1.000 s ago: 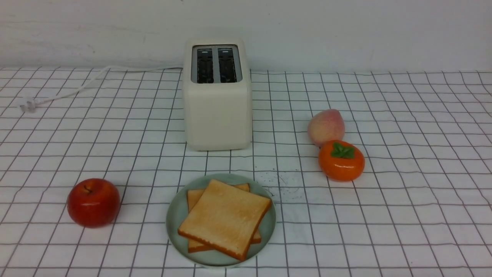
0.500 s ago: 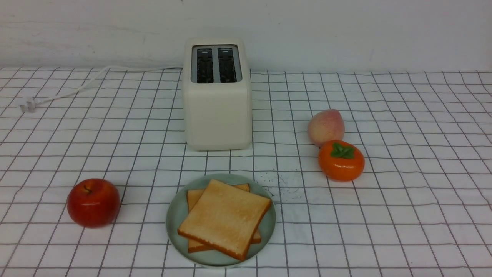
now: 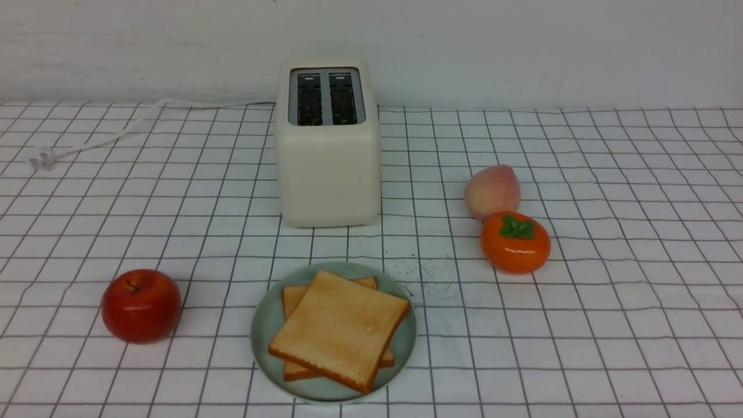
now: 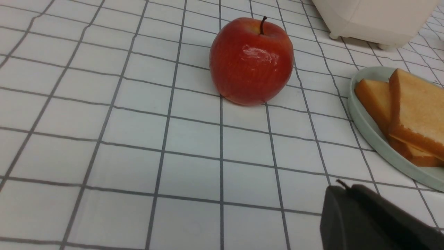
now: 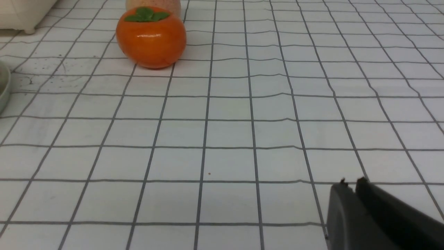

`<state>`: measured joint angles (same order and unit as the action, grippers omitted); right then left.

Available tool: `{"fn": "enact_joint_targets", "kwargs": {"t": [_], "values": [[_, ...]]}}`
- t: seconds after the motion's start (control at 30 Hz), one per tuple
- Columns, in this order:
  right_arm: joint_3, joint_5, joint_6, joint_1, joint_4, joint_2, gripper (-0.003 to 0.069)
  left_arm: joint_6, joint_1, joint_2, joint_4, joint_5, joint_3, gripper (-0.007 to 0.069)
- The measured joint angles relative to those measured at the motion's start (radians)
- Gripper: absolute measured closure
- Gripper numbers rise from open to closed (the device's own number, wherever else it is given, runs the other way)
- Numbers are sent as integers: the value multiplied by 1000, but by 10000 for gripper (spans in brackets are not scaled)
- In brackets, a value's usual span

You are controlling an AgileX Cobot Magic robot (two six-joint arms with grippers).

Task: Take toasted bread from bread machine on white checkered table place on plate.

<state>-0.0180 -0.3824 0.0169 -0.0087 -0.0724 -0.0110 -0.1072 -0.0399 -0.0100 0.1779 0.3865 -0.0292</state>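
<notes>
The white checkered table (image 3: 609, 278) carries everything. The bread machine (image 3: 328, 145) sits toward the far edge, about midway along it, both slots looking empty, its cord (image 3: 116, 136) trailing off toward the far left corner. The plate (image 3: 264, 331) is right up at the near edge, in line with the bread machine, and both slices of toasted bread (image 3: 339, 331) are stacked on it, the top one twisted a bit off the lower one.

The red apple (image 3: 141, 305) is near the plate on the left side, not touching. The persimmon (image 3: 515, 242) and peach (image 3: 492, 190) sit together toward the right, looks like they touch.

Nothing on the table has shifted from the earlier frames, honestly identical.

The left gripper (image 4: 341, 189) hovers empty with its jaws together. The right gripper (image 5: 351, 183) is empty too, a thin slit between its tips, so probably just barely apart, hard to call from this angle.
</notes>
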Motion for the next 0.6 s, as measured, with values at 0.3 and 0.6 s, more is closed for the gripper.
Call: {"fn": "enact_joint_targets", "kwargs": {"t": [0.3, 0.6], "values": [[0, 0, 0, 0, 0, 0, 606, 0, 0, 0, -1, 0, 0, 636], [0, 0, 0, 0, -2, 0, 594, 0, 0, 0, -1, 0, 0, 636]]}}
